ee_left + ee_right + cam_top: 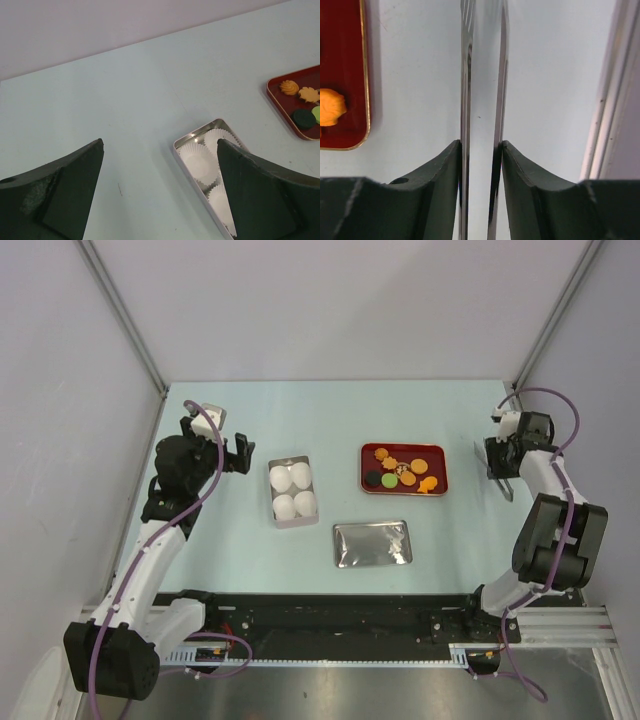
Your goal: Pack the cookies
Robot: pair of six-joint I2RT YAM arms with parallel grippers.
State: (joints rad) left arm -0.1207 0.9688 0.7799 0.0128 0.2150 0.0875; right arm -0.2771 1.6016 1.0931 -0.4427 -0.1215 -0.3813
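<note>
The cookies, orange, black and green, lie on a red tray right of the table's middle. A silver tin holding white paper cups stands to its left. My left gripper is open and empty, just left of the tin. In the left wrist view the gripper hangs above bare table, with the tin under its right finger and some cookies far right. My right gripper is shut on metal tongs, right of the tray. The right wrist view shows the gripper clamping the tongs, with one orange cookie at left.
The tin's lid lies flat in front of the red tray. Grey walls with metal posts close in the table on the left, back and right. A wall rail runs close to the tongs' right.
</note>
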